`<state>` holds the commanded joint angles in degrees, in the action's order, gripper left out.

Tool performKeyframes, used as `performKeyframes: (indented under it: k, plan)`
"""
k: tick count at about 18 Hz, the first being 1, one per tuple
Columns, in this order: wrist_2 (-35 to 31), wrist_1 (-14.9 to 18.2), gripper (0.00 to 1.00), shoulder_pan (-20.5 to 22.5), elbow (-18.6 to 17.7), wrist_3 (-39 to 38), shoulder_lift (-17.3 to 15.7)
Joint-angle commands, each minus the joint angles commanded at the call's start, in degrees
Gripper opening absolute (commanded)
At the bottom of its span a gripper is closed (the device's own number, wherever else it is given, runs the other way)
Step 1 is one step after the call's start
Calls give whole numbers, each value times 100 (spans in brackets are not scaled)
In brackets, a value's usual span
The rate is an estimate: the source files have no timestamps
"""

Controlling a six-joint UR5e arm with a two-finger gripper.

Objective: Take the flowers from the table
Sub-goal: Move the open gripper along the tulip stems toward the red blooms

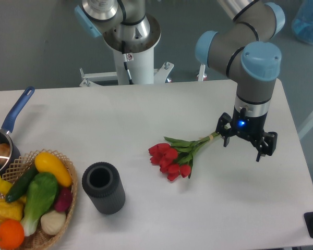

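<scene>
While the small bunch of red tulips with green leaves and pale green bound stems [177, 154] lies flat on the large white tabletop with rounded corners [146, 109], the two-finger gripper [247, 146] of the grey and pale blue arm hangs over the right part of the table, just at the stem end of the bunch. The blooms point left and toward the front edge; the stems run up and right until they pass under the gripper's black body. Its fingers look spread, one near the stem tips and one farther right, but whether they touch the stems cannot be told from this view. The step in hand appears to be the approach and alignment for the grasp; the bunch is not lifted. The next move probably calls for bringing the stems between the fingers, closing on them, and rising straight, since thin stems could slip or the heavy heads could swing. Well to the left stand a dark grey ribbed cylindrical cup [103, 187], a woven basket of toy produce [68, 203] and a blue-handled saucepan [10, 125].
</scene>
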<state>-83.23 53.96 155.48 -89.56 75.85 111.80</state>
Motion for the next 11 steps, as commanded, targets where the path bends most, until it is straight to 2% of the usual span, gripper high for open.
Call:
performKeyframes:
  k: [5, 8, 11]
  plan:
    - [0, 9, 100, 0, -35, -9, -9]
    - [17, -35, 100, 0, -403, -44, -35]
    - [18, -342, 100, 27, -781, -35, -61]
